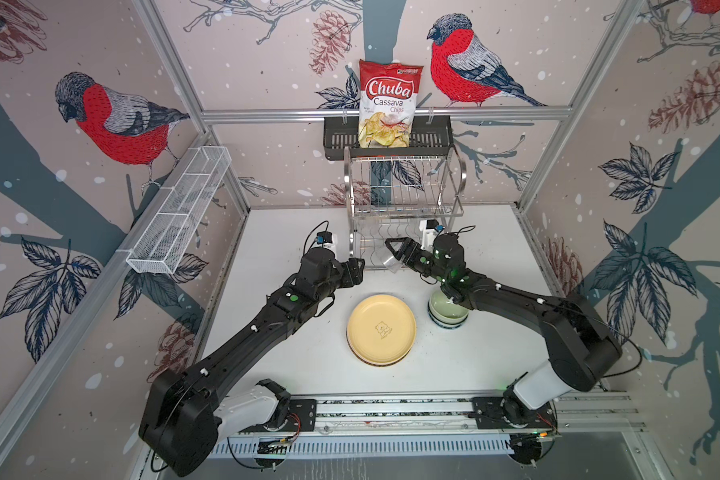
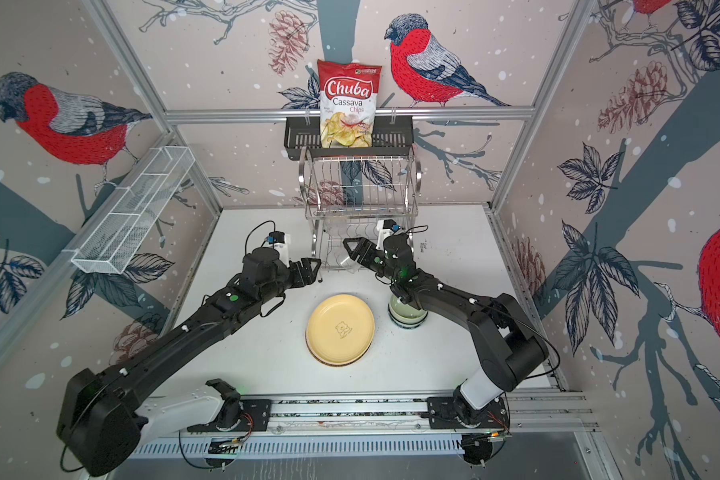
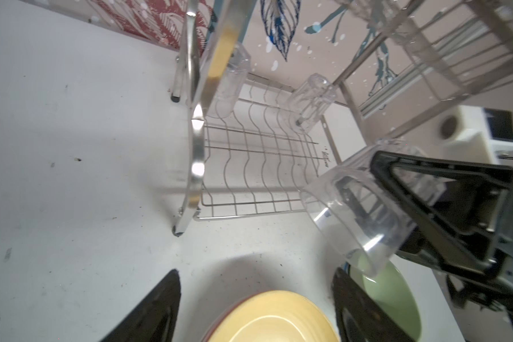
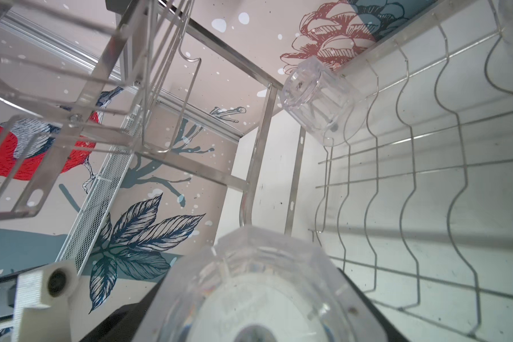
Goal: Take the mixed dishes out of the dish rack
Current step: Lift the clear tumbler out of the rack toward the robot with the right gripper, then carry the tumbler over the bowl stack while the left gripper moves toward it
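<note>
Three clear plastic glasses, counted in the left wrist view. My right gripper (image 1: 391, 254) is clamped on one clear glass (image 1: 390, 263), tilted, at the near edge of the lower tier of the two-tier steel wire dish rack (image 1: 406, 214). The two other glasses (image 3: 228, 86) (image 3: 313, 99) lie farther back on that tier. My left gripper (image 1: 357, 271) is spread wide, holding nothing, beside the rack's near left leg.

On the white table (image 1: 454, 365) sits one plate stack: a cream-yellow round plate (image 1: 381, 328) on top and a pink-edged plate (image 3: 224, 315) under it; I can't tell the total. To its right is one bowl stack, a pale green bowl (image 1: 443, 309) over a blue-white patterned bowl (image 1: 447, 325).
</note>
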{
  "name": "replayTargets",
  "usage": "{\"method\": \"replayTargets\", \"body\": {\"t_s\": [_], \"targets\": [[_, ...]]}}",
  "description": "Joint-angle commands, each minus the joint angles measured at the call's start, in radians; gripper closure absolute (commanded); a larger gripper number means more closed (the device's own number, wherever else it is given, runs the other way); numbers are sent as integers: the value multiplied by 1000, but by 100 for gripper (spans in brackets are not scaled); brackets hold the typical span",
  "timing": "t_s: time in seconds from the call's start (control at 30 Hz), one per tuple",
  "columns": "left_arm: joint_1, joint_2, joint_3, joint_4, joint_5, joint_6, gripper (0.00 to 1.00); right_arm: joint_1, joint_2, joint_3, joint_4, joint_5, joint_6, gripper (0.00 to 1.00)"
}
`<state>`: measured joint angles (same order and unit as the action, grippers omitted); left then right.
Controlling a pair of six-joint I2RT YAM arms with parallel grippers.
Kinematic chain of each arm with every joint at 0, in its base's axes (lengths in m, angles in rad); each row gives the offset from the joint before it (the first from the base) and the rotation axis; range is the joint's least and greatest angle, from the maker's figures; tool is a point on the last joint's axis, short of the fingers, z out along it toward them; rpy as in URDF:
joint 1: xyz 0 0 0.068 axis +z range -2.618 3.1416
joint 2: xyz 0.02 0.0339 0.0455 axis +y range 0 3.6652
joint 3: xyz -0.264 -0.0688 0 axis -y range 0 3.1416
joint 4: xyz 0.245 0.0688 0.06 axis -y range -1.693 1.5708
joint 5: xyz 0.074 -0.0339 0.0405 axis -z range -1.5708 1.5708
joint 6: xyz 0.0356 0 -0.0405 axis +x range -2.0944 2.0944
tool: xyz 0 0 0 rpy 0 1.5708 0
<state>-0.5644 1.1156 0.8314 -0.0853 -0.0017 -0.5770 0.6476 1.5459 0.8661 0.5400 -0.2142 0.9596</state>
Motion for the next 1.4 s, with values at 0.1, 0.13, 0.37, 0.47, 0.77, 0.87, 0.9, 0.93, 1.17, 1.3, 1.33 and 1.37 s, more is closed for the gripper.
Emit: {"method": "replayTargets", "body": {"t_s": [0.1,0.13,0.37,0.47,0.77,0.87,0.9,0.93,1.17,1.3,1.33,1.37], "targets": [[-52,-76,-21,19,32,-80,16,7,-95,-106,139,26,128,84],[-67,-81,-22,26,38,-91,15,8,-108,-123,150,30,141,84],[-206,-36,9,82,40,-137,12,7,-150,-209,250,16,232,84],[-263,13,40,89,31,-147,11,6,-167,-234,288,3,258,84],[-360,121,71,160,3,-153,25,-16,-273,-350,375,-35,299,84],[-363,137,68,178,-12,-149,29,-16,-353,-386,340,-19,261,84],[-364,138,66,187,-15,-148,32,-16,-380,-399,326,-11,254,84],[-364,138,64,193,-18,-149,35,-16,-405,-411,311,-2,249,84],[-388,126,75,218,-21,-159,37,-16,-495,-431,221,23,217,83],[-415,132,71,250,-23,-167,38,-7,-494,-432,217,23,222,83],[-421,136,71,260,-20,-167,38,-4,-488,-431,222,22,223,83],[-425,140,73,266,-15,-166,38,0,-480,-429,227,21,227,83]]}}
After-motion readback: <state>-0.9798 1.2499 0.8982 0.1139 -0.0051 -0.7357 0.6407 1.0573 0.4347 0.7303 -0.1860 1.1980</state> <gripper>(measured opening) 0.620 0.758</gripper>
